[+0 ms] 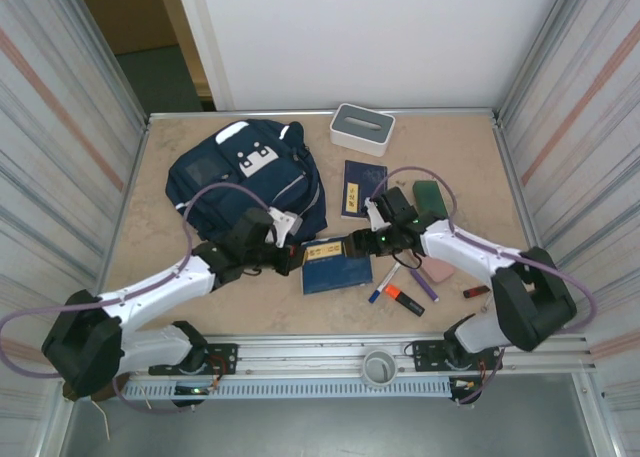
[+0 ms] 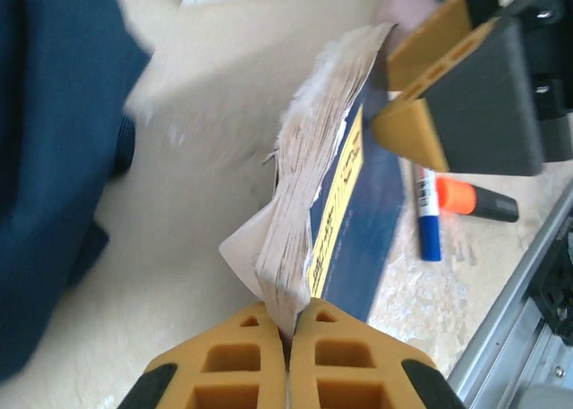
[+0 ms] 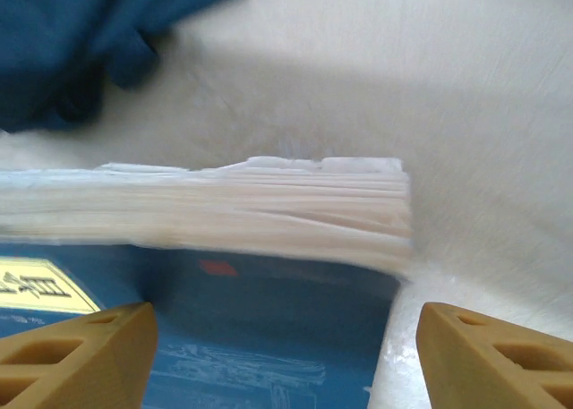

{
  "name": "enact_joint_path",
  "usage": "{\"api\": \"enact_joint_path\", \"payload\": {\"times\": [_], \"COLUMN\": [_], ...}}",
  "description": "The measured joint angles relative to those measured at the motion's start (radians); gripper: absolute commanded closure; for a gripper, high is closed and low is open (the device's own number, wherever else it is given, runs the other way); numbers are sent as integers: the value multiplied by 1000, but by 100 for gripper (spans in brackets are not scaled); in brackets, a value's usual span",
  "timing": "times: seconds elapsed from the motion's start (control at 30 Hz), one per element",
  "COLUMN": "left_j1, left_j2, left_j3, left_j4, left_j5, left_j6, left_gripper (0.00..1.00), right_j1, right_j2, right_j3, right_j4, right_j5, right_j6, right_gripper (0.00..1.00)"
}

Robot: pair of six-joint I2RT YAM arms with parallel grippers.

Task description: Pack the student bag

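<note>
The student bag (image 1: pixel 245 177), navy with white patches, lies at the back left of the table; its blue fabric also shows as the bag (image 2: pixel 54 158) and the bag (image 3: pixel 72 42). A navy notebook (image 1: pixel 335 265) lies between the two grippers. My left gripper (image 1: pixel 291 257) is shut on the notebook's page edge: its yellow fingers (image 2: pixel 242 355) pinch the fanned pages of the notebook (image 2: pixel 313 185), lifting that side. My right gripper (image 1: pixel 358 243) stands open at the notebook's other end, its fingers (image 3: pixel 81 355) either side of the blue cover of the notebook (image 3: pixel 269 319), not touching it.
A second navy notebook (image 1: pixel 362 187), a white-grey box (image 1: pixel 362 129) and a green item (image 1: pixel 430 194) lie behind. A pink case (image 1: pixel 437 269), a blue marker (image 1: pixel 383 284), an orange highlighter (image 1: pixel 405 299) and a small red item (image 1: pixel 476 291) lie at the front right. Metal walls enclose the table.
</note>
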Motion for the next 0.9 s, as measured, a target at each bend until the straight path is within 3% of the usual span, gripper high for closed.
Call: {"api": "enact_joint_path", "payload": {"times": [0.23, 0.57, 0.77, 0.9], "left_j1": [0, 1, 33, 49], "left_j2": [-25, -26, -22, -22], "left_j3": [135, 202, 214, 214], "left_j4": [-126, -185, -192, -191], "left_j5": [-42, -47, -19, 18], "left_j6": [289, 553, 632, 677], "left_gripper": [100, 100, 100, 100], "right_j1": [29, -30, -71, -71], "right_j2": [-137, -94, -10, 72], "right_j3": [18, 82, 129, 144], "right_j4": [87, 124, 110, 100], "right_j5": [35, -185, -359, -442], "right_j6": [-229, -576, -673, -704], "right_gripper": [16, 16, 18, 26]}}
